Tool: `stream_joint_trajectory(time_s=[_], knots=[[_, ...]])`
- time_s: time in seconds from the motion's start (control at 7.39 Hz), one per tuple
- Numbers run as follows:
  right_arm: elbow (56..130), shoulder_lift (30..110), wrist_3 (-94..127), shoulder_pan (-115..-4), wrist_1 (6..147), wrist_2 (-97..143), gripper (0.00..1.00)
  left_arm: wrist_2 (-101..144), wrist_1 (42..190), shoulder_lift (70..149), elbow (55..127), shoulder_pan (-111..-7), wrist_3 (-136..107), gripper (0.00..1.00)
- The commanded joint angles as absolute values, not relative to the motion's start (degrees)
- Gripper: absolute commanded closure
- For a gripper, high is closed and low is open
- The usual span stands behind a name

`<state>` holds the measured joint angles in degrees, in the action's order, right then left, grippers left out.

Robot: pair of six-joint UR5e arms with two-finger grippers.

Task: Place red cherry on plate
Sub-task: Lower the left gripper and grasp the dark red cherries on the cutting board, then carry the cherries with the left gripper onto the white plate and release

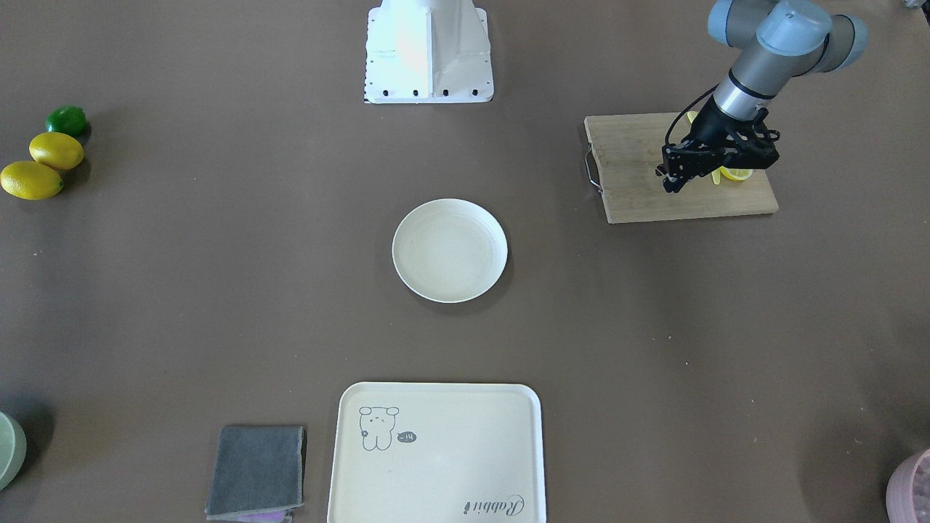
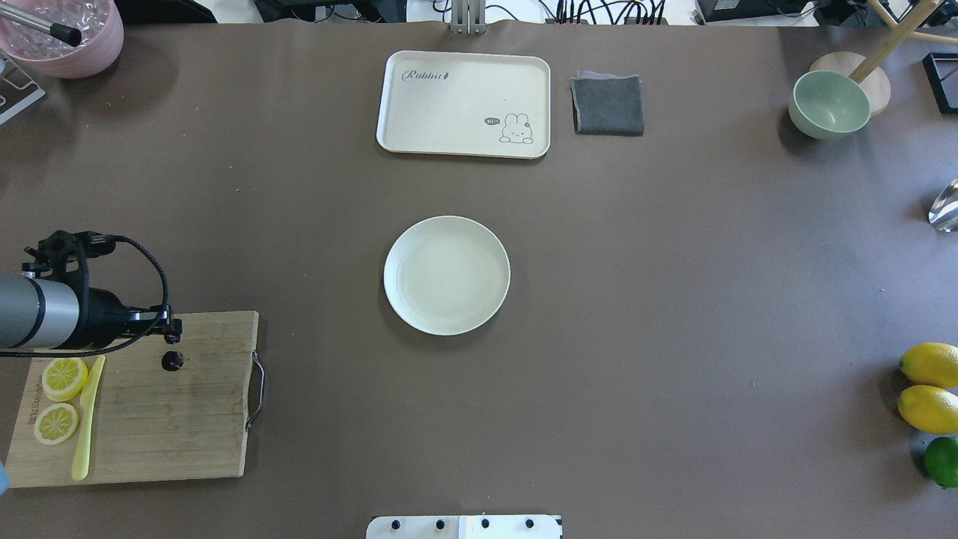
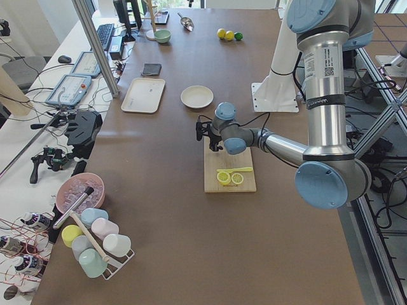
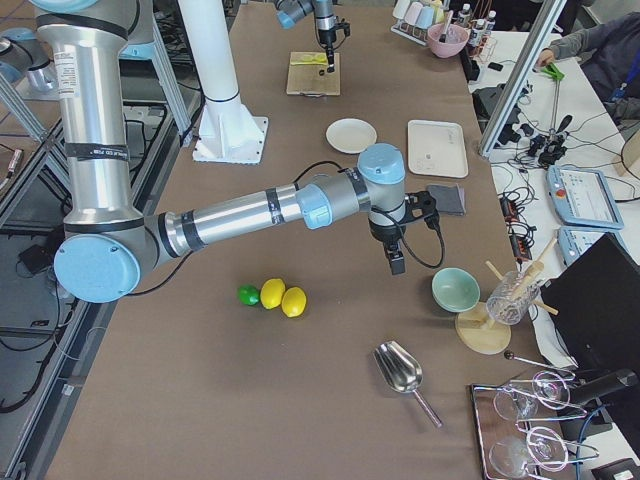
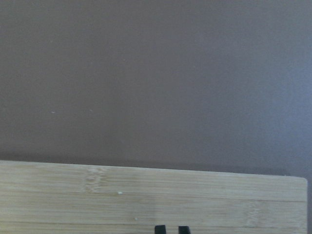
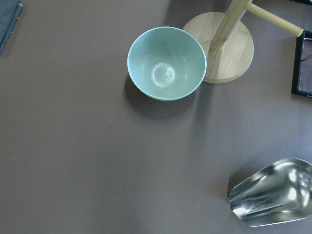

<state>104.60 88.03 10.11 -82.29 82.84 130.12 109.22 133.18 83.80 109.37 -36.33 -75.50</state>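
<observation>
Wooden board (image 5: 146, 195) lay under the left tool (image 5: 171, 229), tips nearly together; whether they gripped the red cherry (image 2: 173, 361) just beside them was unclear. The plate (image 2: 447, 275) sat well apart. The right tool (image 4: 397, 262) was empty, though whether it was open or closed was unreadable.

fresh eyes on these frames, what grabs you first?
The left hand hanging over the wooden cutting board at the left end of the table, with the tiny dark red cherry right by its tip and two lemon slices further along the board. Then the plate, empty, dead centre.
</observation>
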Motion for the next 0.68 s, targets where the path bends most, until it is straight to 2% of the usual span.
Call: stream_joint_trajectory(time_s=[0.0, 0.27, 0.54], knots=[[104.6, 91.0, 10.1, -83.6, 82.6, 130.4, 0.0, 109.4, 128.7, 94.0, 108.6, -36.4, -77.9, 1.0], [104.5, 94.6, 9.3, -84.9, 83.0, 130.7, 0.0, 109.1, 117.1, 108.3, 106.3, -36.2, -83.8, 1.0], [104.3, 97.3, 9.2, -84.9, 82.7, 130.6, 0.0, 108.0, 116.3, 118.8, 98.5, -35.4, -88.7, 1.0]])
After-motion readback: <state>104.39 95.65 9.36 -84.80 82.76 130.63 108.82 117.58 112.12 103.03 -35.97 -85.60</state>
